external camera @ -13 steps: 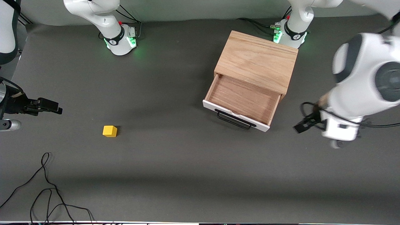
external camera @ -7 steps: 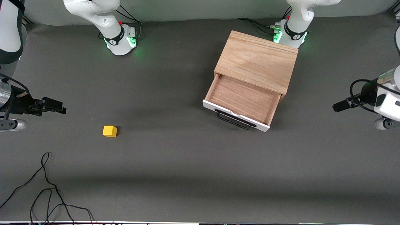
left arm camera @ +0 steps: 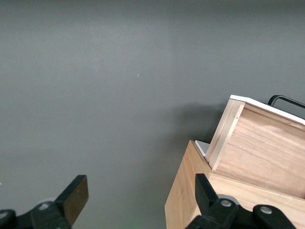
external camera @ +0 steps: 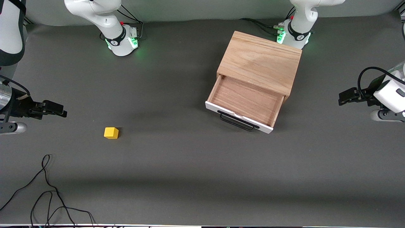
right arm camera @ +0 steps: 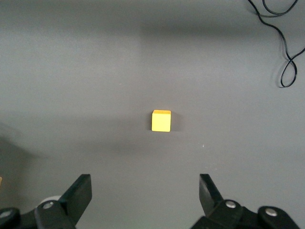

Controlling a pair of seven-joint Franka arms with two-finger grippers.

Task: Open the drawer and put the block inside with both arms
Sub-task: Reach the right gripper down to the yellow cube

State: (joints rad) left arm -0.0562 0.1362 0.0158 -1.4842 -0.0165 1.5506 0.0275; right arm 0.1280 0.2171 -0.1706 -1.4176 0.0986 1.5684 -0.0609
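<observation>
The drawer (external camera: 246, 100) stands pulled out of the oak box (external camera: 260, 60), its wood floor showing and its black wire handle (external camera: 238, 122) facing the front camera. The yellow block (external camera: 111, 133) lies on the grey mat toward the right arm's end of the table. My right gripper (external camera: 62, 111) hangs open over bare mat beside the block; in the right wrist view the block (right arm camera: 161, 120) lies ahead of the open gripper (right arm camera: 145, 188). My left gripper (external camera: 343, 97) is open over the mat beside the box; its wrist view shows the gripper (left arm camera: 139, 188) next to the drawer (left arm camera: 267, 157).
Loose black cables (external camera: 47, 190) lie on the mat near the front camera at the right arm's end, and a cable loop (right arm camera: 286, 52) shows in the right wrist view. Both arm bases (external camera: 121, 39) stand along the table's back edge.
The left arm has swung away from the drawer's front toward its own end of the table. The right gripper has shifted only slightly. Drawer and block have not moved.
</observation>
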